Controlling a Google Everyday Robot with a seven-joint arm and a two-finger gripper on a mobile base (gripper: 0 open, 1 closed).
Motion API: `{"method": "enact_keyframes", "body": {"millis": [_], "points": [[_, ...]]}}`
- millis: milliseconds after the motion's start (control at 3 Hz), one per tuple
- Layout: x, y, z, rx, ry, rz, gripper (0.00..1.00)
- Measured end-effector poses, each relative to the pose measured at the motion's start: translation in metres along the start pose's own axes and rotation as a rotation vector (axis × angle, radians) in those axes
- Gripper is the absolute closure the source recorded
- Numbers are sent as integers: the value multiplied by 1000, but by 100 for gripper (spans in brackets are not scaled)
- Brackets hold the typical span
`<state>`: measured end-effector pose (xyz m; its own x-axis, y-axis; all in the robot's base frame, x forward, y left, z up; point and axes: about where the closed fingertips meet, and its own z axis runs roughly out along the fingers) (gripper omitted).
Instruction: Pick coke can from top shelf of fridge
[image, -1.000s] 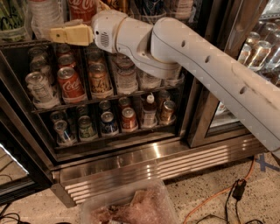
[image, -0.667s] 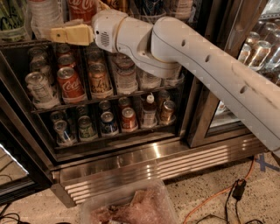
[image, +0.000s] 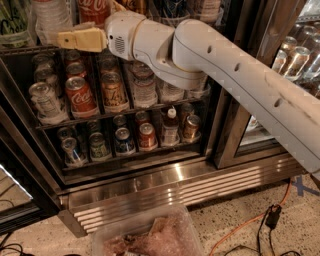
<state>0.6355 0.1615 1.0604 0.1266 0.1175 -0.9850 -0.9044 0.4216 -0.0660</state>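
The fridge (image: 150, 182) stands open in front of me, with a ribbed steel base. The coke can (image: 93, 9), red with white script, stands on the top shelf (image: 27, 51) at the upper edge of the view, its top cut off. My gripper (image: 75, 39), tan at the tip of the white arm, points left at the top shelf's front rail, just below and in front of the coke can. It hides the can's lower part. I cannot tell whether it touches the can.
Left of the coke can are a clear ribbed bottle (image: 50, 17) and a green can (image: 12, 20). The shelf below holds another red Coke can (image: 80, 97), an orange-gold can (image: 114, 92) and silver cans. A plastic bin (image: 145, 235) and orange cable (image: 240, 225) lie on the floor.
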Motion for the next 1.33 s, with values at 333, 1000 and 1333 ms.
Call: {"method": "enact_keyframes", "body": {"millis": [333, 1000, 1333], "points": [[1, -14, -3, 73, 10, -25, 0], [3, -29, -14, 163, 15, -41, 0], [2, -30, -14, 170, 16, -42, 0]]}}
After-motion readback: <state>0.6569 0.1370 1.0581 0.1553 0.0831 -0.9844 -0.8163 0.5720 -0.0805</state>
